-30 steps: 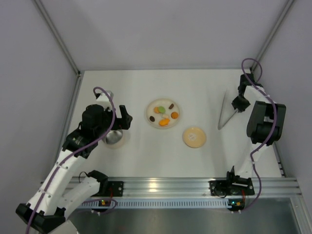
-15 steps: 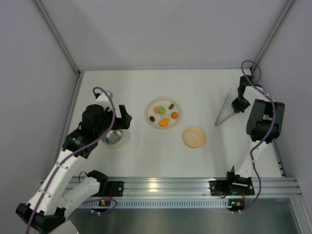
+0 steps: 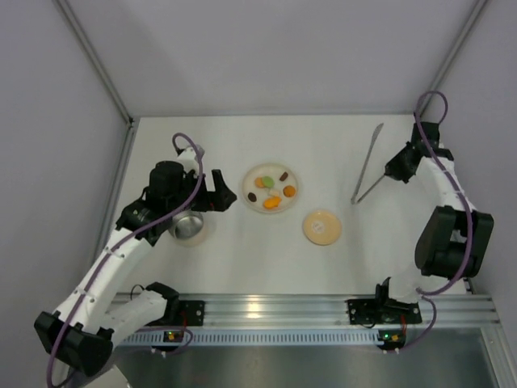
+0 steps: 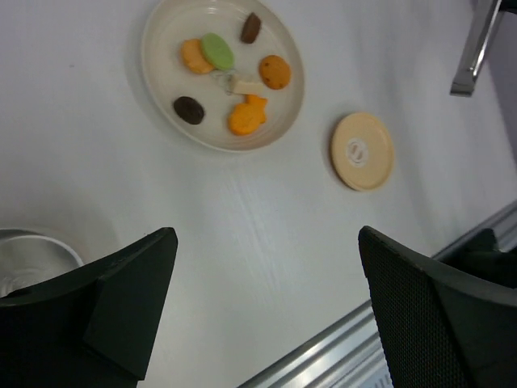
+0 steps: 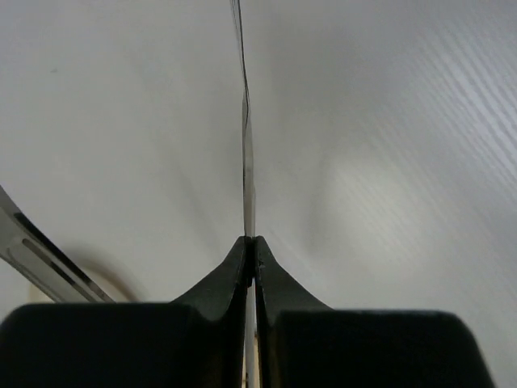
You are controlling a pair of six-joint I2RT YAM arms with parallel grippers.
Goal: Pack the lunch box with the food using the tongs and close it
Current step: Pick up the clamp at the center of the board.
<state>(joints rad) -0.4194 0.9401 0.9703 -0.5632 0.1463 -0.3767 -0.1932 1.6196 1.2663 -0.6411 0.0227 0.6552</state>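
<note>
The tongs hang off the table at the right. My right gripper is shut on one of their thin arms, while the other arm splays out to the left. The food, small orange, green, brown and white pieces, lies on the cream plate. The lunch box, a small steel pot, stands open at the left. Its tan lid lies flat to the right of the plate. My left gripper hovers open and empty between pot and plate.
The left wrist view takes in the plate, the food, the lid, the pot's rim and the tongs' tip. The aluminium rail runs along the near edge, and grey walls close three sides.
My right gripper has closed on the tongs and lifted them up and slightly to the left. The left gripper has shifted right, toward the plate.
</note>
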